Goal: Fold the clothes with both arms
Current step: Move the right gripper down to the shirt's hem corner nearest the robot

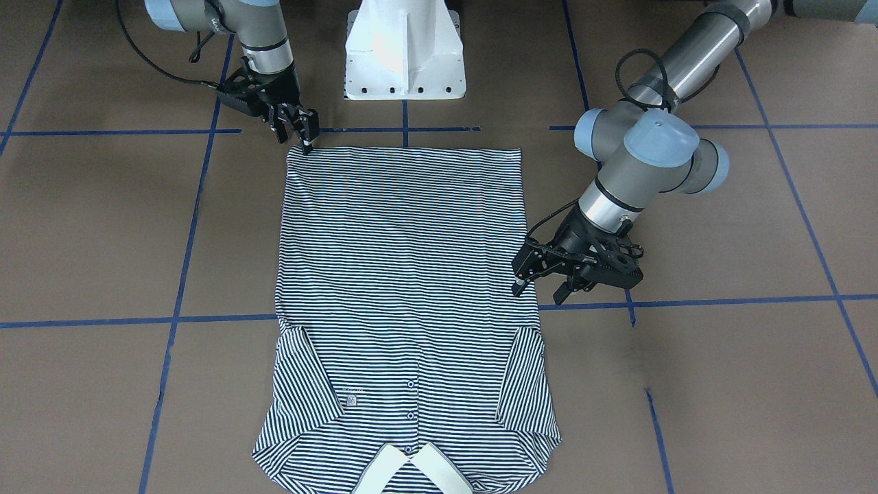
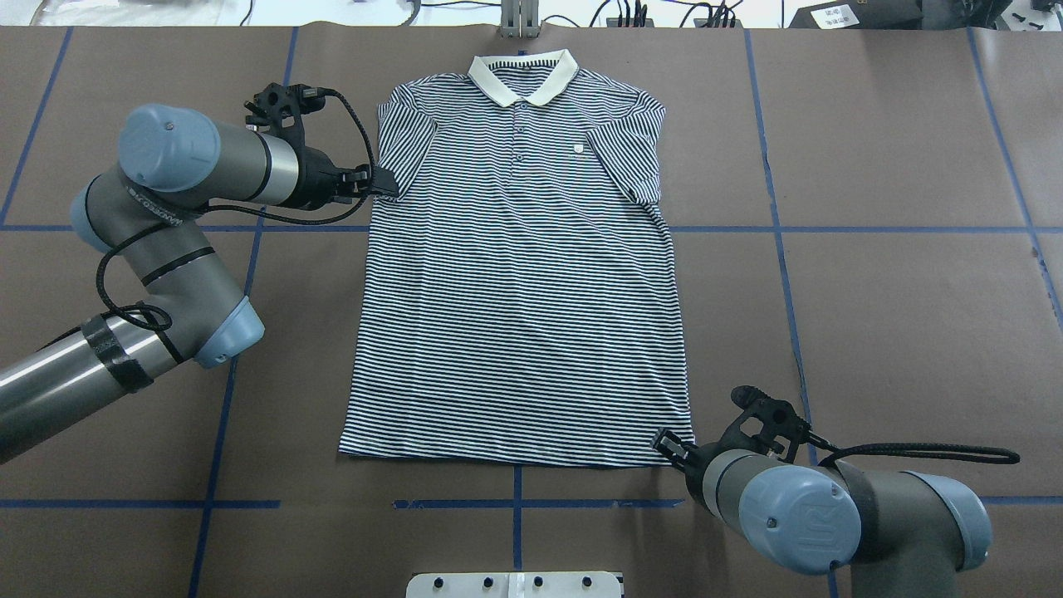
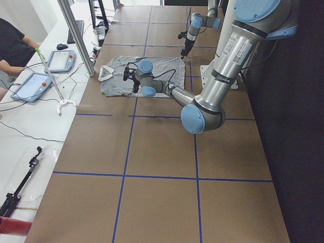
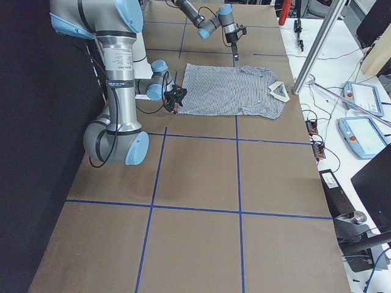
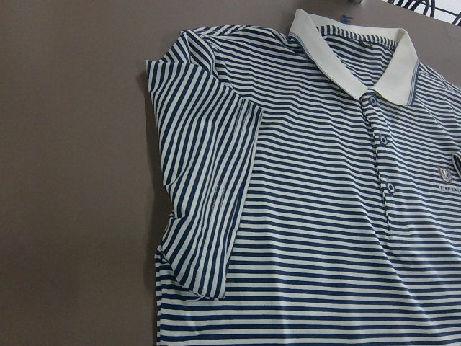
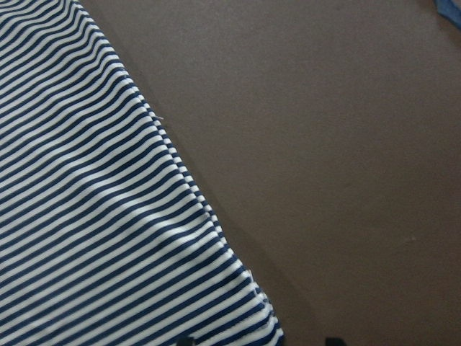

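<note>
The navy-and-white striped polo shirt (image 2: 519, 274) lies flat and face up on the brown table, its cream collar (image 2: 523, 71) at the far edge and both sleeves folded in over the body. My left gripper (image 1: 540, 289) is open, low beside the shirt's side edge just below the sleeve (image 5: 209, 202). Open too, my right gripper (image 1: 295, 137) has its fingers either side of the hem corner (image 6: 252, 303) nearest the robot's base. In the overhead view the left gripper (image 2: 384, 184) is at the left sleeve and the right gripper (image 2: 671, 443) at the hem's bottom-right corner. Neither gripper holds cloth.
The white pedestal base (image 1: 405, 51) stands just behind the hem. Blue tape lines (image 2: 781, 249) cross the brown table top. A side bench with tablets (image 3: 61, 61), cables and a metal post (image 3: 76, 35) runs beyond the collar end, with a person (image 3: 12, 48) seated there.
</note>
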Robot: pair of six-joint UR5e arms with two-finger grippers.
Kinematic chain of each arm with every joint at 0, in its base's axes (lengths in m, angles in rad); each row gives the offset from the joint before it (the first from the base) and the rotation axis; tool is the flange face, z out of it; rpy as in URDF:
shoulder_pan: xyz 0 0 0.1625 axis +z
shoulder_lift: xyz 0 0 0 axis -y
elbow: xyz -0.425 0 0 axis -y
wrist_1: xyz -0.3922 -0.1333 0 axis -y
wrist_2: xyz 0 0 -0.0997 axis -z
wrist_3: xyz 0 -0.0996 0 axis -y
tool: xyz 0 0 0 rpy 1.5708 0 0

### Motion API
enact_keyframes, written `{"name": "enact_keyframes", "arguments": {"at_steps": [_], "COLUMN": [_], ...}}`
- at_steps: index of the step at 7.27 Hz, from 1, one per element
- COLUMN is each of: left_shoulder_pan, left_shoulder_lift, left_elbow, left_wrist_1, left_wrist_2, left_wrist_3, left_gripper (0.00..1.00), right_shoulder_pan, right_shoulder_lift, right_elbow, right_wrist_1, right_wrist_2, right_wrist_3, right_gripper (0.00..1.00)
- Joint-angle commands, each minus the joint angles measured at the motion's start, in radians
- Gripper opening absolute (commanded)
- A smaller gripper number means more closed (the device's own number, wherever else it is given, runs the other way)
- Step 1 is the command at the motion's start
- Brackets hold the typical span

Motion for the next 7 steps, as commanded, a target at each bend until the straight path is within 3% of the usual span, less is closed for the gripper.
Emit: {"name": "enact_keyframes", "arguments": {"at_steps": [1,3,6,7], "left_shoulder_pan": [0.0,0.0,0.0,-0.001], "left_shoulder_lift": [0.003,0.005,0.017,0.022], "left_elbow": [0.001,0.001,0.001,0.001], "left_wrist_1": [-0.002,-0.002,-0.011,-0.012], "left_wrist_2": [0.002,0.002,0.002,0.002], "left_wrist_3": [0.0,0.001,0.001,0.001], "left_gripper": [0.84,0.84,0.84,0.84], "right_shoulder_pan": [0.001,0.002,0.004,0.004], "right_shoulder_lift": [0.001,0.001,-0.018,-0.018], "right_elbow": [0.0,-0.003,-0.003,-0.001], "right_wrist_1": [0.0,0.0,0.0,0.0], "right_wrist_2": [0.0,-0.005,-0.007,-0.007], "right_wrist_3": [0.002,0.002,0.003,0.003], "right_gripper": [0.5,0.32,0.21,0.0]}}
